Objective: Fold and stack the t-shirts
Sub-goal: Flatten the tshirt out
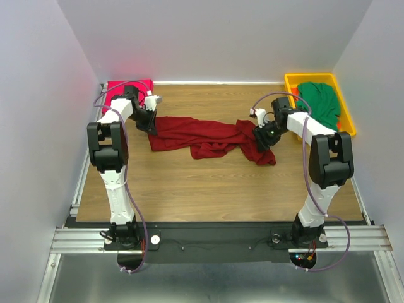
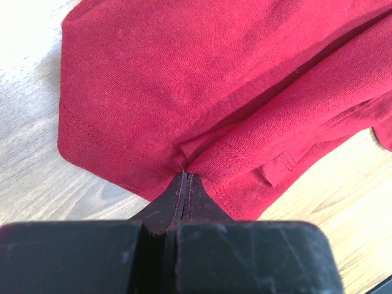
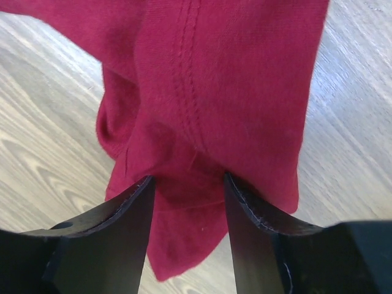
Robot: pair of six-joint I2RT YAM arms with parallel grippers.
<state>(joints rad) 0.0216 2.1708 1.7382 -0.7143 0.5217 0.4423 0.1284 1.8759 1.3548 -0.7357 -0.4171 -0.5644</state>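
Dark red cloth t-shirt (image 1: 208,134), where did it lie? (A)

Strung out and crumpled across the middle of the wooden table top (image 1: 189,189), between the two arms, mostly resting on the wood. (B)

Hands? (A)

The left gripper (image 2: 185,177) was clamped tight on the stitched hem at the shirt's left end, with a thin fold pinched at the tips. The right gripper (image 3: 187,180) had its jaws standing apart with a bunch of the right end between them. That cloth looked loose, not squeezed. (B)

Handling? (A)

Judged light, limp, thin knit. It would sag and fold over itself. No stiffness, not fragile, some drag on the wood. Best hold was the hem or shoulder corners, pinching one or two layers right at the edge so it could spread flat. A grab in the bunched middle would likely just lift a wad. (B)

Other shirts? (A)

The bright pink-magenta cloth t-shirt (image 1: 117,90) lay at the far left corner. The green cloth t-shirt (image 1: 322,101) sat heaped in the yellow plastic bin (image 1: 309,77) at far right. (B)
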